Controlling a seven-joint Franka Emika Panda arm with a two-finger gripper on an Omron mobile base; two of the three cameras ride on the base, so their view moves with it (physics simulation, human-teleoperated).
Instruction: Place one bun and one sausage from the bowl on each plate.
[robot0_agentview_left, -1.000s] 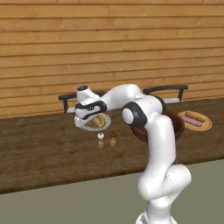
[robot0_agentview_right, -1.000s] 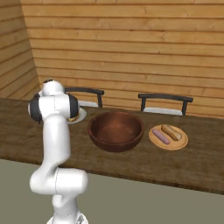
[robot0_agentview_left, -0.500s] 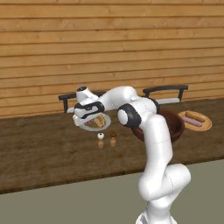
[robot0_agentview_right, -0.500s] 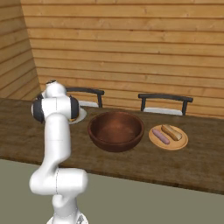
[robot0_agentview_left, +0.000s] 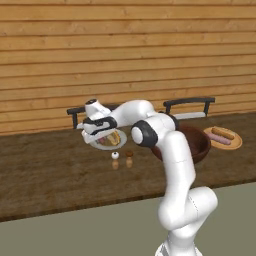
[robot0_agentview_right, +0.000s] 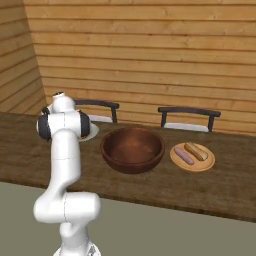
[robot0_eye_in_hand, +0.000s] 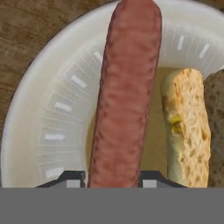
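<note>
My gripper (robot0_eye_in_hand: 111, 177) is shut on a reddish-pink sausage (robot0_eye_in_hand: 124, 96), which runs lengthwise out from between the finger tips. Under it lies the pale grey-white plate (robot0_eye_in_hand: 52, 118), with a tan split bun (robot0_eye_in_hand: 186, 127) lying on it just right of the sausage. I cannot tell whether the sausage touches the plate. In the left base view the gripper (robot0_agentview_left: 100, 134) hovers low over that plate (robot0_agentview_left: 100, 145) at the table's left. The dark reddish-brown bowl (robot0_agentview_left: 197, 145) (robot0_agentview_right: 132, 148) stands mid-table. A second plate (robot0_agentview_right: 207, 165) (robot0_agentview_left: 235, 145) to its right carries one sausage and one bun.
A small white shaker (robot0_agentview_left: 115, 155) and a brown shaker (robot0_agentview_left: 129, 154) stand just in front of the left plate. Two dark chairs (robot0_agentview_right: 189, 111) (robot0_agentview_right: 97, 104) sit behind the wooden table, against a plank wall.
The arm's elbow has eased slightly left and down. The gripper stays shut on the sausage over the left plate.
</note>
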